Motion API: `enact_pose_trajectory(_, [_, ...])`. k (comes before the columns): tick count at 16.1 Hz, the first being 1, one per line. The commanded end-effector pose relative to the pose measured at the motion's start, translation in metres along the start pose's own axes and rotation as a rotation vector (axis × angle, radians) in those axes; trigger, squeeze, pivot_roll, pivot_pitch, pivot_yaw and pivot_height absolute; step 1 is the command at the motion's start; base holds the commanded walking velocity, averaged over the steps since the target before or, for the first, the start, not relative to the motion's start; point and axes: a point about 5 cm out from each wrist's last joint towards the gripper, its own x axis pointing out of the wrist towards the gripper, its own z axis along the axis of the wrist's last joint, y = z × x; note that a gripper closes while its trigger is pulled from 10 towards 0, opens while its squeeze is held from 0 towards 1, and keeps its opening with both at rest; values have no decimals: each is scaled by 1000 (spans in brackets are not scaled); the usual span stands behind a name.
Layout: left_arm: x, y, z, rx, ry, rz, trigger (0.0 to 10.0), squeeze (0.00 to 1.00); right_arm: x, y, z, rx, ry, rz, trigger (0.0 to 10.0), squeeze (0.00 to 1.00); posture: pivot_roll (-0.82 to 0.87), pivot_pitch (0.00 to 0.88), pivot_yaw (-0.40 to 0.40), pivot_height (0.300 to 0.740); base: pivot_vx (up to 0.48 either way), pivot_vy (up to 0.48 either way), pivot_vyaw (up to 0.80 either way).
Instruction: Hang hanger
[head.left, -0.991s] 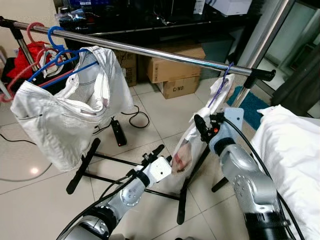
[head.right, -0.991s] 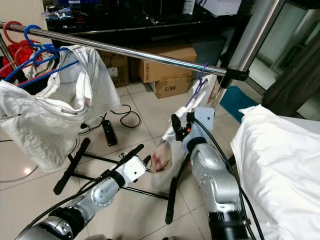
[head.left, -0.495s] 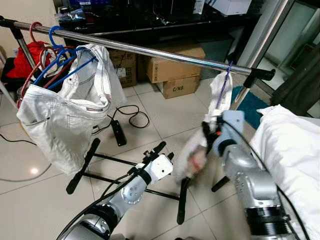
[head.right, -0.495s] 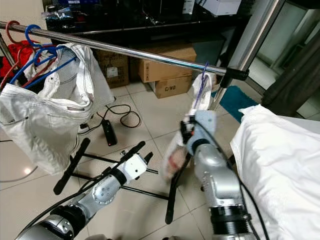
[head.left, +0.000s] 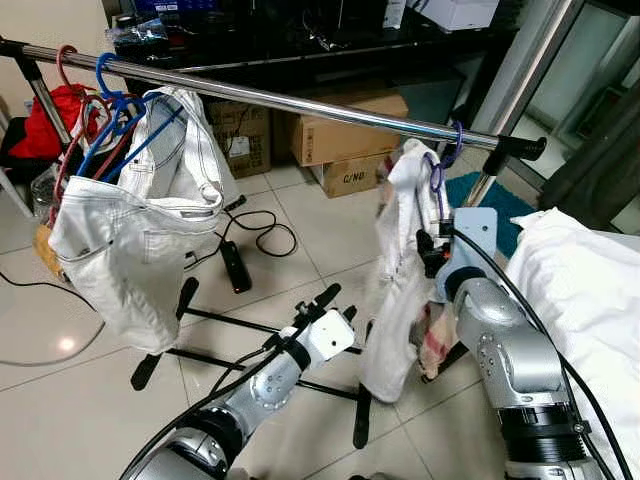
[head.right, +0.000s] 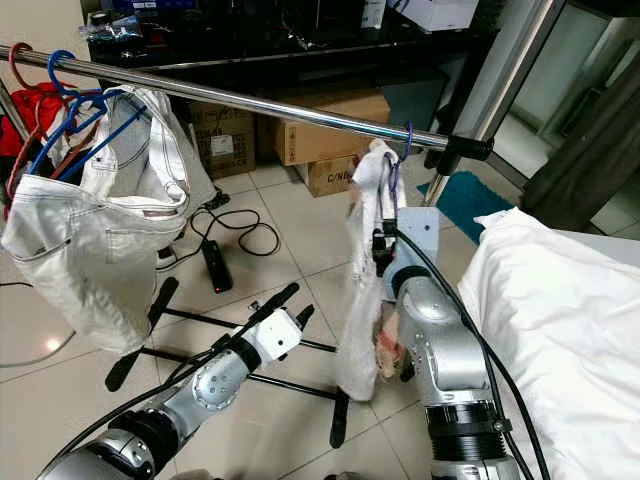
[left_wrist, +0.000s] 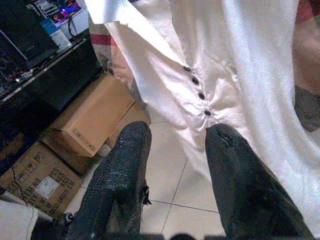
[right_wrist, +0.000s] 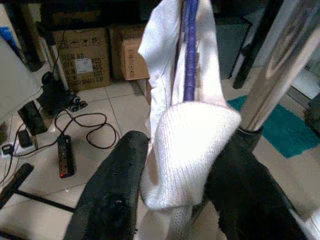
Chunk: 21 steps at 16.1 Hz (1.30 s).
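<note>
— Where's your purple hanger (head.left: 437, 178)?

— Hooked on the shiny steel rail (head.left: 300, 103), one ribbed white garment (head.left: 400, 280) draped over it; your right pincer (right_wrist: 180, 165) is clamped on that garment.

— And the left pincer (left_wrist: 175, 145)?

— Fingers apart, near the cloth.

A white buttoned garment (left_wrist: 220, 65) hangs beyond the parted fingers (left_wrist: 125, 170) of the left pincer (left_wrist: 175, 135), cardboard boxes (left_wrist: 90, 120) behind.

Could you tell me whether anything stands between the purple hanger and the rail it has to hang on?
Nothing visible does: the purple hanger is already hooked over the rail near its right end, with the right gripper around the white garment below.
</note>
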Motion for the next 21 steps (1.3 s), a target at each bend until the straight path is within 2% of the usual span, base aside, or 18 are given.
enact_pose_trajectory(1, [5, 1, 4, 6, -8, -6, 10000, 0, 1, -2, -5, -24, 24, -1, 10000, 0, 60, 0, -71, 740, 0, 0, 0])
enact_pose_trajectory(3, [6, 2, 5, 8, -9, -4, 10000, 0, 2, 0, -10, -33, 41, 17, 10000, 0, 61, 0, -73, 740, 0, 0, 0])
enact_pose_trajectory(4, [6, 2, 5, 7, -11, -3, 10000, 0, 2, 0, -9, -32, 37, 17, 0, 0, 62, 0, -73, 740, 0, 0, 0])
enact_pose_trajectory(7, [7, 5, 7, 6, -23, 3, 10000, 0, 2, -1, 0, -36, -4, 31, 0, 0, 71, 32, -91, 740, 0, 0, 0])
enact_pose_trajectory(10, [-1, 8, -2, -22, 10, 37, 10000, 0, -3, -4, 2, -48, -37, 43, 0, 0, 67, 21, -92, 740, 0, 0, 0])
enact_pose_trajectory(14, [0, 6, 0, -47, -3, 52, 10000, 0, -17, -9, 16, 24, -159, 48, 0, 0, 57, 24, -83, 740, 0, 0, 0])
enact_pose_trajectory(20, [0, 8, 1, -44, -15, 44, 10000, 0, -29, -18, 23, 67, -238, 19, 0, 0, 28, 28, -63, 740, 0, 0, 0])
enact_pose_trajectory(21, [-1, 8, 1, -45, -16, 44, 10000, 0, -33, -19, 16, 53, -214, 39, 0, 0, 22, 31, -59, 740, 0, 0, 0])
